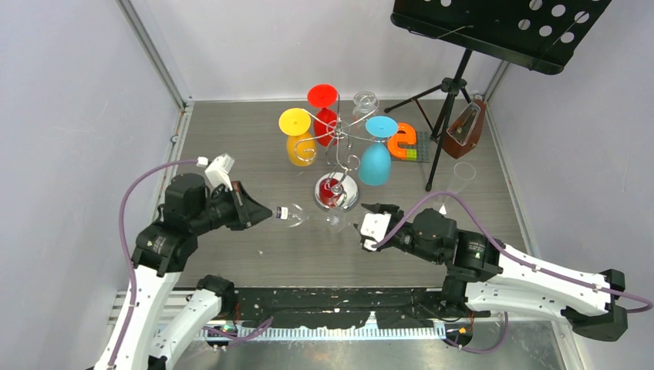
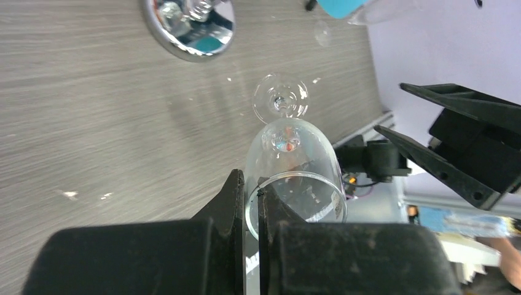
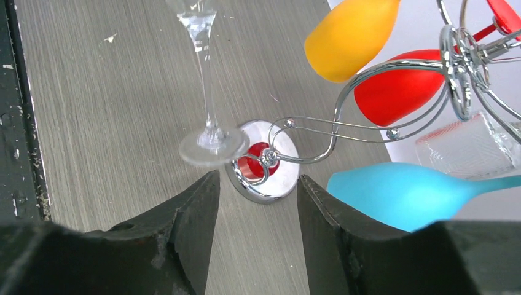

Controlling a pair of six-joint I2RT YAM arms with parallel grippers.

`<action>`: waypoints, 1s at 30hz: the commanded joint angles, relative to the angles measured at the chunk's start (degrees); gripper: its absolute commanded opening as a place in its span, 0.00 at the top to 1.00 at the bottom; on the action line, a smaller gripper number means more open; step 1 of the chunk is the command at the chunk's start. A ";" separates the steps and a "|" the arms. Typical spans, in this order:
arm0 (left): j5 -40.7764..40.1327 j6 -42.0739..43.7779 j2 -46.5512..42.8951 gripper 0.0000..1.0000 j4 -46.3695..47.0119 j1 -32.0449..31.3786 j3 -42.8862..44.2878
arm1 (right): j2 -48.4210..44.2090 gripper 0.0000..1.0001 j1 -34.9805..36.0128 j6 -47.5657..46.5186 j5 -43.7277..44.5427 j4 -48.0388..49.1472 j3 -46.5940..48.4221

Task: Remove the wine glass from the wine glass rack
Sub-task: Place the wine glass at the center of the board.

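A clear wine glass (image 1: 299, 215) lies on its side in the air, clear of the chrome wine glass rack (image 1: 344, 136). My left gripper (image 2: 250, 185) is shut on the rim of its bowl (image 2: 293, 165), one finger inside and one outside. The glass's foot (image 2: 281, 98) points toward the rack's round mirrored base (image 1: 338, 193). My right gripper (image 3: 257, 184) stands open with nothing between its fingers, just short of the glass's foot (image 3: 212, 146) and the base (image 3: 265, 178). The foot does not touch the table.
Yellow (image 1: 299, 137), red (image 1: 325, 116) and blue (image 1: 377, 153) glasses and a clear one (image 1: 365, 102) hang upside down on the rack's arms. Behind it on the right are an orange letter block (image 1: 402, 139), a metronome (image 1: 465, 131) and a black tripod music stand (image 1: 493, 27).
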 commanded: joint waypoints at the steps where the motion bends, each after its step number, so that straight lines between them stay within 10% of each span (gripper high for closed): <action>1: -8.90 7.34 2.70 1.00 -7.14 -0.02 9.76 | -1.33 0.43 0.20 4.19 3.29 0.91 0.95; 14: -33.12 17.27 13.44 1.00 -16.39 -0.02 23.66 | 0.28 0.19 -0.85 19.87 18.96 -10.03 10.83; 30: -42.80 22.98 30.12 1.00 -15.30 3.21 31.82 | 3.70 0.16 -7.77 33.83 6.24 -25.90 18.43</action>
